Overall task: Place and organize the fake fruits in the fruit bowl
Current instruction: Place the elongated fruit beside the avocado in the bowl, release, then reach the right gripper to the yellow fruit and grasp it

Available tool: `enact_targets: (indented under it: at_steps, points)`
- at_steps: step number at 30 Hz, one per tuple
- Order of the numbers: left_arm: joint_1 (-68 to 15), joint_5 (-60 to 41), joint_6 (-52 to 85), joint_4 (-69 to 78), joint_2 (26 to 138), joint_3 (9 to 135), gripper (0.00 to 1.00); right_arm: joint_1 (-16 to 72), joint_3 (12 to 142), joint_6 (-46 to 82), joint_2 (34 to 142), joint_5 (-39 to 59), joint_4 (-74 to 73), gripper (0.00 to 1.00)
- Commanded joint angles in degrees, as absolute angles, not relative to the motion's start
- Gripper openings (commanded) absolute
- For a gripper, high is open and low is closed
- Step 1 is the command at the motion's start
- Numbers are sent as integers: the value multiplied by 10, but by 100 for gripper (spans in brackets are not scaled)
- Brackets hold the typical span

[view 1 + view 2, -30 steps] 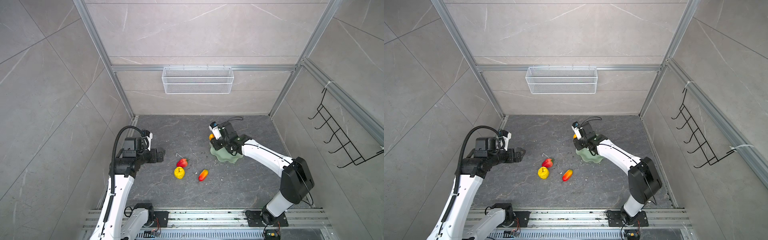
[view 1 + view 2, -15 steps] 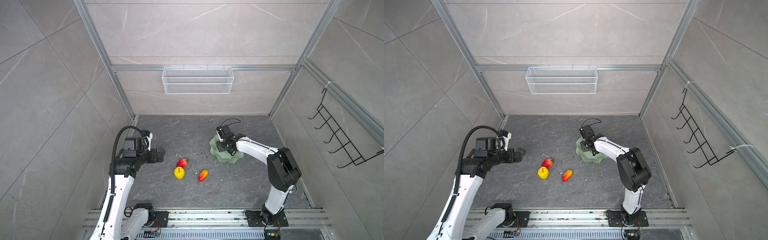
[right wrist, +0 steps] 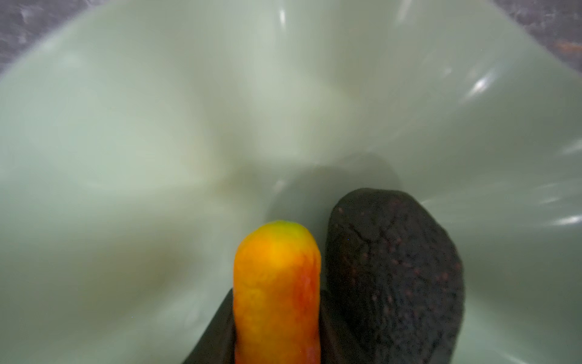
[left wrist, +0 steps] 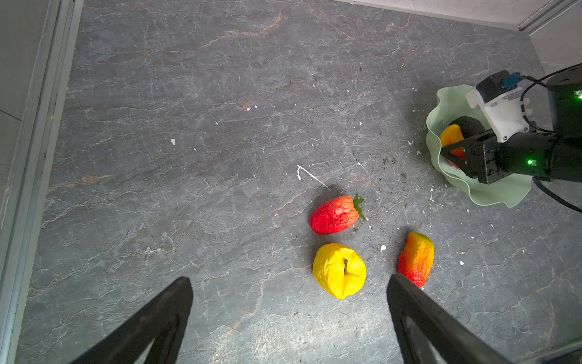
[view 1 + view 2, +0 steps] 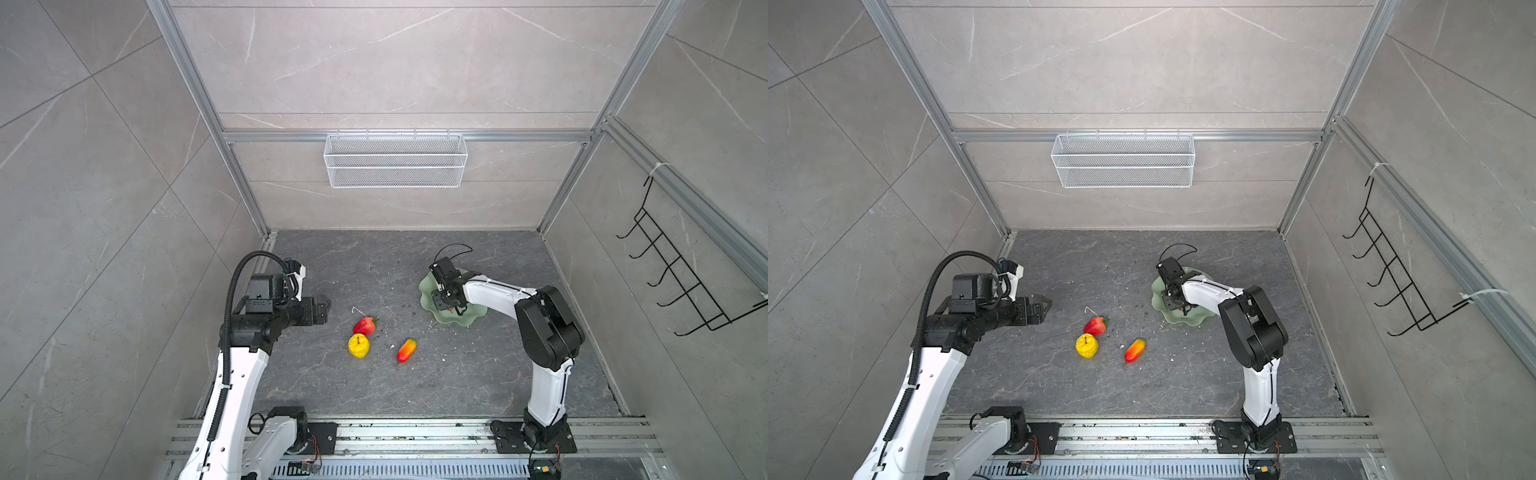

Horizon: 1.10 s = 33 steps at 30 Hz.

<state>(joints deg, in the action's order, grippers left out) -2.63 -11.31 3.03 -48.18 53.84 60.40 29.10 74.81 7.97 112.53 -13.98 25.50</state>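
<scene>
Status: right pincer (image 4: 447, 153) grips elongated orange-yellow fruit (image 3: 277, 283) inside pale green ruffled bowl (image 4: 504, 192); left pincer (image 4: 288, 280) wide above table (image 4: 157, 157).

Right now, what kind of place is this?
Probably a robot test booth, not a real kitchen: tiled panels in an aluminium frame, two robot arms bolted to a floor rail, and a hanging wire basket.

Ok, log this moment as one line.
right gripper: shut on orange-yellow fruit in bowl, beside black fruit | left gripper: open | on table: strawberry, lumpy yellow fruit, red-orange fruit
</scene>
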Motion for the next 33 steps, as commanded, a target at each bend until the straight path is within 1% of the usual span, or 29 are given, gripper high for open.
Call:
enact_targets:
  at_steps: [1,6,12,13,16,17,19,23,33]
  points:
    - [-29,-128,34,-478,537,624,100,291,765,87,1130,-151,254,46]
    - [-29,-128,34,-478,535,622,100,291,773,82,1104,-146,269,58]
    - [-29,-129,33,-478,533,620,100,290,795,73,1046,-115,307,68]
    - [-29,-129,35,-479,532,620,100,291,797,70,1032,-105,312,73]
    - [-29,-129,35,-479,528,618,100,291,799,43,988,-48,322,94]
    - [-29,-129,36,-480,527,618,100,293,798,33,978,-27,324,99]
    - [-29,-128,37,-479,525,616,100,303,798,10,958,17,330,100]
    - [-29,-128,37,-480,522,616,100,354,805,-15,948,37,331,100]
    - [-29,-121,39,-485,513,613,100,514,856,-9,1022,108,283,100]
